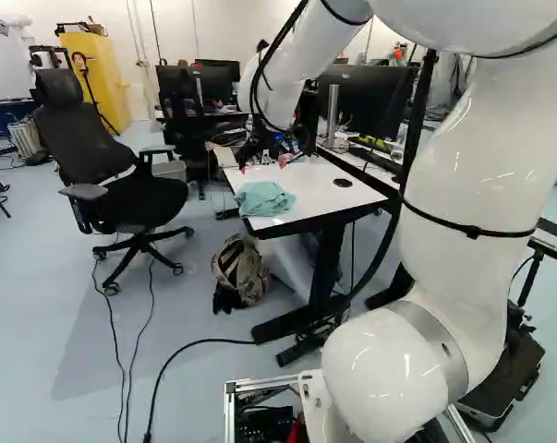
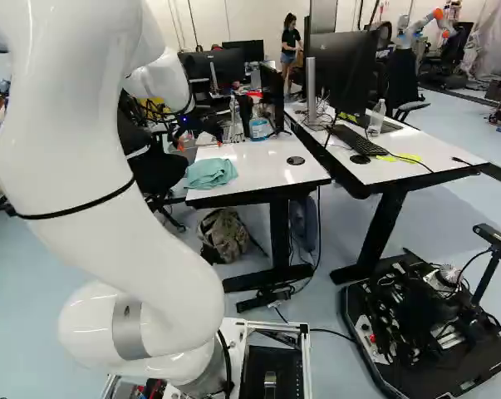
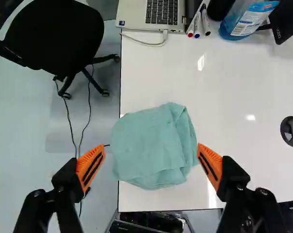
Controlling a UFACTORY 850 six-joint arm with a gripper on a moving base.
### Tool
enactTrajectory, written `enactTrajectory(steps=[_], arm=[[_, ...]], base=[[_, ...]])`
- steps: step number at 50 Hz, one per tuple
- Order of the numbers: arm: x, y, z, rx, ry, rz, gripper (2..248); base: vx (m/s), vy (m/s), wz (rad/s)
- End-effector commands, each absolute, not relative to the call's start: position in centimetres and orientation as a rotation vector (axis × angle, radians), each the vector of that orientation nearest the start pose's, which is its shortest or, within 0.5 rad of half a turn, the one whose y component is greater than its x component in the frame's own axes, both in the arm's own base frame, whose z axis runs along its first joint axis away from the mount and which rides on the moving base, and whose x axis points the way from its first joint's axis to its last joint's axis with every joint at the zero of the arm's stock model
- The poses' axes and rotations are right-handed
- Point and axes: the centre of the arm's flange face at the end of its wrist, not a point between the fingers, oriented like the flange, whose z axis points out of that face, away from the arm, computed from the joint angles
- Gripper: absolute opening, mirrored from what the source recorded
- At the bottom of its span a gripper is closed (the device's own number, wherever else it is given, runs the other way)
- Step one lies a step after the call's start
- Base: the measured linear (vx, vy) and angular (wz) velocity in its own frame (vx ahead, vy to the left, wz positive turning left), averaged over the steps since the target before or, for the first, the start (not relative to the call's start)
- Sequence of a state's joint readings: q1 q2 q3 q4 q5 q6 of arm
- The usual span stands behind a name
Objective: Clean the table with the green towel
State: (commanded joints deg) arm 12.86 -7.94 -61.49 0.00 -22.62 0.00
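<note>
White table (image 1: 310,192), left base view: green towel (image 1: 264,198) crumpled at near end, gripper (image 1: 262,167) above tabletop. Right base view: backpack (image 2: 225,234) on floor by table. Wrist view: gripper (image 3: 150,159) open wide, nothing gripped; towel between and ahead of fingers, slightly over table edge; laptop (image 3: 134,15), markers (image 3: 198,23) beyond.

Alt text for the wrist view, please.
A pale-green cloth towel lies at the edge of a glossy white table, ahead of an open, black, orange-padded gripper. Beyond are a silver laptop, white markers and a bottle of blue liquid.
</note>
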Motion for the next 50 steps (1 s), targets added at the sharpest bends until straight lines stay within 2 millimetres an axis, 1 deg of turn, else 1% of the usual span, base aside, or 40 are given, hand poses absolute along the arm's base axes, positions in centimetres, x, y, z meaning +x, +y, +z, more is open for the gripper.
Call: enactTrajectory(steps=[25, 50], arm=[[51.2, 11.2, 53.2, -2.941, -0.317, -0.861, 247], [49.5, 9.7, 51.4, -2.914, -0.282, -0.962, 247]], base=[[0.0, 0.0, 0.0], [0.0, 0.0, 0.0]])
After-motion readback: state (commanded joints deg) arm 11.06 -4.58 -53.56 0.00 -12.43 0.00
